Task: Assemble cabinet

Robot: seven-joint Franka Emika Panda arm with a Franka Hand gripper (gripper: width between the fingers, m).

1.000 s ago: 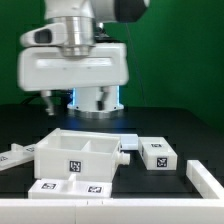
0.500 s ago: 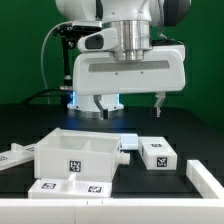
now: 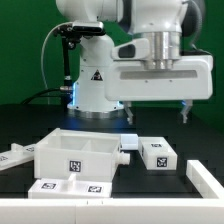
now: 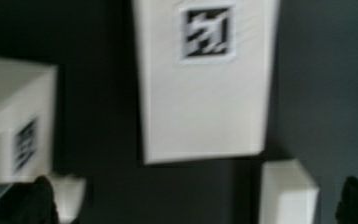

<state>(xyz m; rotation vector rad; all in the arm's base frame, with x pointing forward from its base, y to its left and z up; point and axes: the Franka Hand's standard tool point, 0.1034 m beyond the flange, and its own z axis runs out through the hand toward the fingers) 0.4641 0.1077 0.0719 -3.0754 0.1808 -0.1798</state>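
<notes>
The cabinet lies in loose white tagged parts on the black table. The compartmented box (image 3: pixel 80 152) stands at the middle, with a small block (image 3: pixel 158 154) at its right. Flat panels lie in front of the box (image 3: pixel 68 187), at the exterior view's left (image 3: pixel 14 156) and at the right edge (image 3: pixel 206 180). My gripper (image 3: pixel 155 112) hangs open and empty high above the block. In the wrist view the small tagged block (image 4: pixel 202 80) lies below my gripper (image 4: pixel 190 205), with the tagged box (image 4: pixel 16 125) to one side and another white piece (image 4: pixel 293 195) near one finger.
The arm's white base (image 3: pixel 95 85) with a triangle mark stands behind the parts, against a green backdrop. A cable (image 3: pixel 52 60) hangs at the exterior view's left of the base.
The gripper has swept from the exterior view's left to its right, staying open and high above the table. The parts have not moved.
</notes>
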